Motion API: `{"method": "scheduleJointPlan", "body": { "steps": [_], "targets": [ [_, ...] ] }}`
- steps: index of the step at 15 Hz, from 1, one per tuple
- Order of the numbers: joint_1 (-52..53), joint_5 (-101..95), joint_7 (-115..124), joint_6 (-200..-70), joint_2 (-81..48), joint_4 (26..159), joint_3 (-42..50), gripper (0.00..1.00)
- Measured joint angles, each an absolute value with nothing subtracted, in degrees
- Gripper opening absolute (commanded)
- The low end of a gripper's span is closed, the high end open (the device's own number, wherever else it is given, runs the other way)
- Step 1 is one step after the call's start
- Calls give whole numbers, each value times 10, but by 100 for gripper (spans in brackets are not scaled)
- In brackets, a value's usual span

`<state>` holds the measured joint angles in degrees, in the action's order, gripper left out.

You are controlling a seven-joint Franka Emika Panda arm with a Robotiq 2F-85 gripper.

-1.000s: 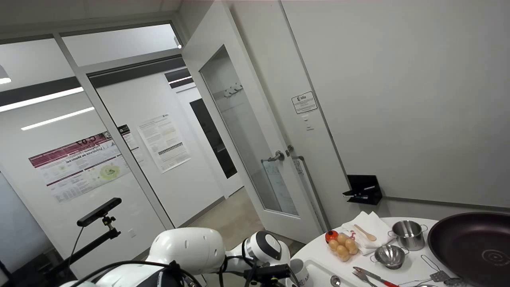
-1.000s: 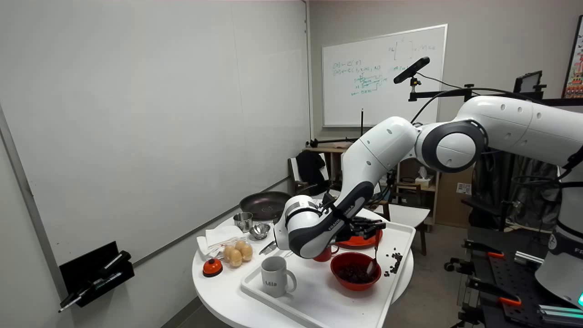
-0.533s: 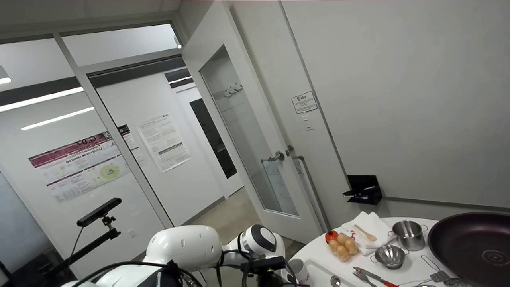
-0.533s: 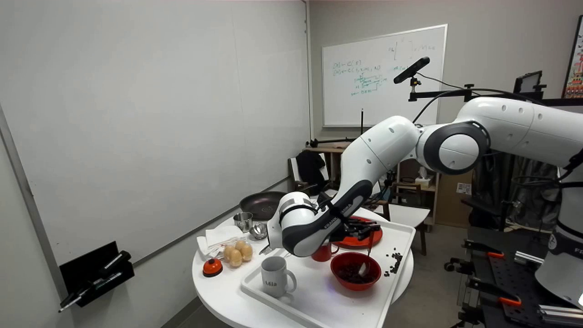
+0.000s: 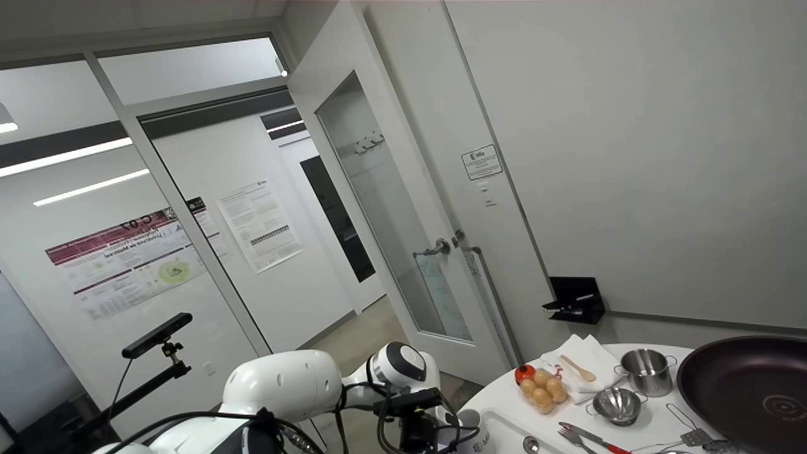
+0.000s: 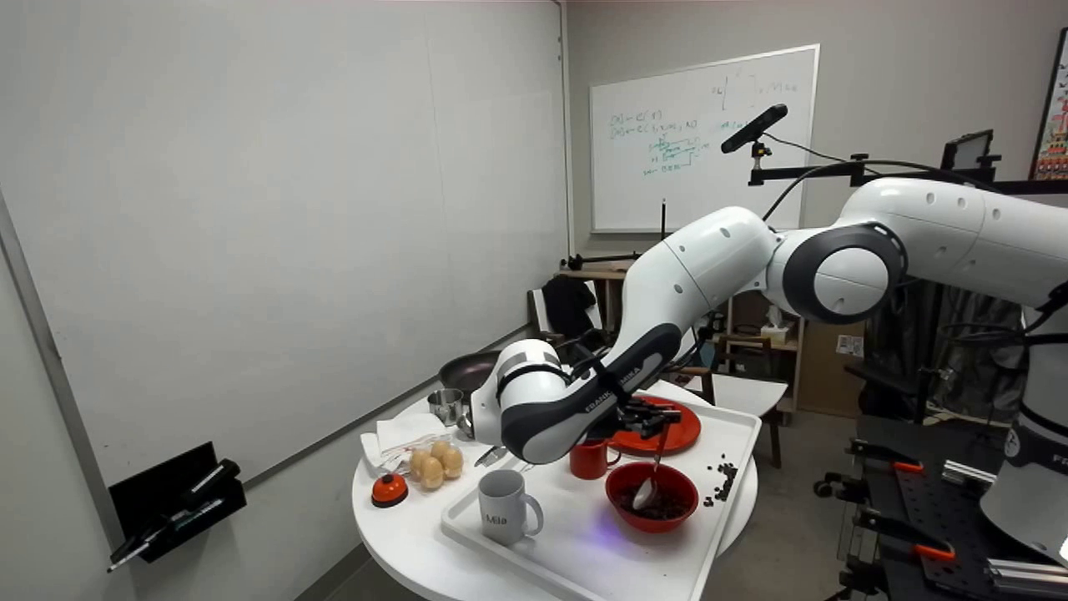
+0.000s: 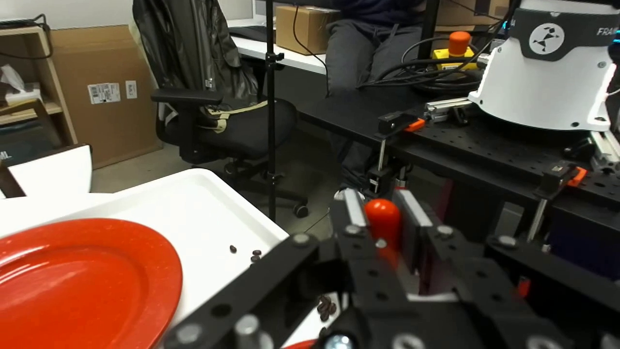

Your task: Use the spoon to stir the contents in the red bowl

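Gripping tilted spoon [image 6: 644,493] in fingers [image 7: 356,209], lower end inside bowl [image 6: 655,525]. Just swept it across contents [image 6: 669,504] from one side of bowl toward other; likely mid-stir, with more passes needed.

arm [image 6: 697,263] bent, sloping down, tool [image 7: 382,211] clamped

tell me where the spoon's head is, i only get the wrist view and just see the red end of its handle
Observer: An exterior view shows the spoon's head down inside the red bowl.
Operator: ok name another thing i'm missing
Observer: A grey mug stands upright on the tray, apart from the bowl.
Operator: and off the tray
Observer: A wooden spoon lies on a white napkin in an exterior view.
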<state>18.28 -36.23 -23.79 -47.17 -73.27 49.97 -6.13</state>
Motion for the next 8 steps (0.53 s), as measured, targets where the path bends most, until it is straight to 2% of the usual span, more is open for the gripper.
{"method": "scheduleJointPlan", "body": {
  "steps": [8],
  "targets": [
    [155, -356, -237, -472, -735, 505, -59, 9]
  ]
}}
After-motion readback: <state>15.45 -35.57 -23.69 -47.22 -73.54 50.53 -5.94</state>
